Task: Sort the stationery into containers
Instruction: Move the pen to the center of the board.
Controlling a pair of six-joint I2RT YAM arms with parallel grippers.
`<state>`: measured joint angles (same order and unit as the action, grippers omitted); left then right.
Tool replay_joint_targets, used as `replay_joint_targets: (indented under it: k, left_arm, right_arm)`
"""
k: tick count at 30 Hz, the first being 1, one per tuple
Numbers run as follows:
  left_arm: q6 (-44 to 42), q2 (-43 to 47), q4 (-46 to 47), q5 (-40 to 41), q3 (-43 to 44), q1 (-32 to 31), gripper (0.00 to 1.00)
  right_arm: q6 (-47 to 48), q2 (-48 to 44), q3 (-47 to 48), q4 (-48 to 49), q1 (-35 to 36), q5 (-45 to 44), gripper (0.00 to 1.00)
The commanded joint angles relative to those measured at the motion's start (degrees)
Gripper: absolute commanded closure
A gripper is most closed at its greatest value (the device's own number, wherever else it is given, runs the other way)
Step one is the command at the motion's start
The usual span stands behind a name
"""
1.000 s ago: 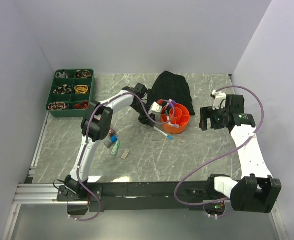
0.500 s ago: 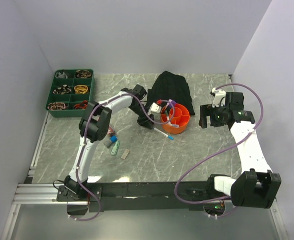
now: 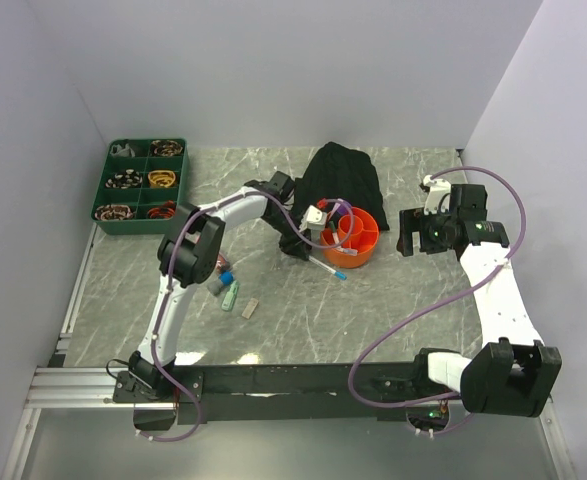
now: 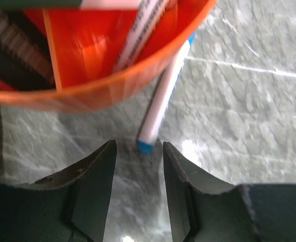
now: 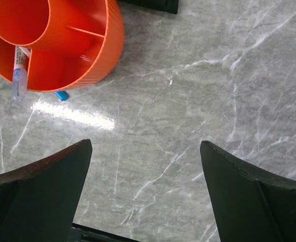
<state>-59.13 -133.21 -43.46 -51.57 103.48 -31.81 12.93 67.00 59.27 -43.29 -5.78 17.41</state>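
The round orange tub [image 3: 353, 237] stands mid-table with pens [image 3: 339, 212] upright in it. A thin white pen [image 3: 325, 265] with a blue cap lies on the table against the tub's near-left side. My left gripper [image 3: 299, 246] is low beside the tub; in the left wrist view it [image 4: 137, 145] is open and empty, and the pen's blue end [image 4: 145, 146] lies just ahead of the jaws under the tub wall [image 4: 112, 88]. My right gripper [image 3: 409, 241] hovers right of the tub, wide open and empty [image 5: 145, 146]. The tub [image 5: 77, 55] shows at the upper left.
The dark green tray [image 3: 139, 166] with coiled bands sits at the back left. A black fabric heap [image 3: 341, 175] lies behind the tub. Short markers [image 3: 223, 276], a green-capped pen [image 3: 232, 294] and a tan eraser [image 3: 250, 308] lie near the left arm.
My left gripper has shifted slightly toward the near side of the table. My right gripper held nearly still.
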Motion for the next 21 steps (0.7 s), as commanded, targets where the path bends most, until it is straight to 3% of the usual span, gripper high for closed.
replay_joint_targets:
  k: [1,3,7,13,16,18,20,21]
  left_arm:
    - [3.2,2.3,3.6,-0.3,-0.8,-1.6,0.55]
    - [3.1,2.1,3.1,-0.2,-0.7,-1.9,0.58]
    - [4.5,1.4,1.8,1.3,-0.5,-2.4,0.75]
    - [5.6,3.6,-0.4,5.1,-4.0,-2.2,0.88]
    - [5.0,7.8,-0.2,5.4,-9.7,-0.7,0.91]
    - [3.6,10.6,-0.9,0.8,-13.6,1.3,0.95]
    - [6.7,14.5,-0.1,3.9,-15.7,1.2,0.94]
    - [4.3,15.1,-1.9,4.8,-15.9,1.3,0.94]
  right_arm:
    - [0.0,-1.8,0.7,1.2,-0.3,0.0,0.04]
    - [-0.1,-2.1,0.5,1.2,-0.3,0.3,0.04]
    - [0.1,-2.3,0.0,1.4,-0.3,0.2,0.04]
    - [0.7,-2.7,0.1,1.1,-0.3,0.1,0.04]
    - [0.5,-2.9,0.0,1.4,-0.3,0.4,0.03]
    - [0.3,-3.2,-0.2,1.6,-0.3,0.8,0.04]
    - [0.1,-3.4,-0.3,2.0,-0.3,1.0,0.04]
    - [0.0,-3.4,-0.3,2.0,-0.3,1.2,0.04]
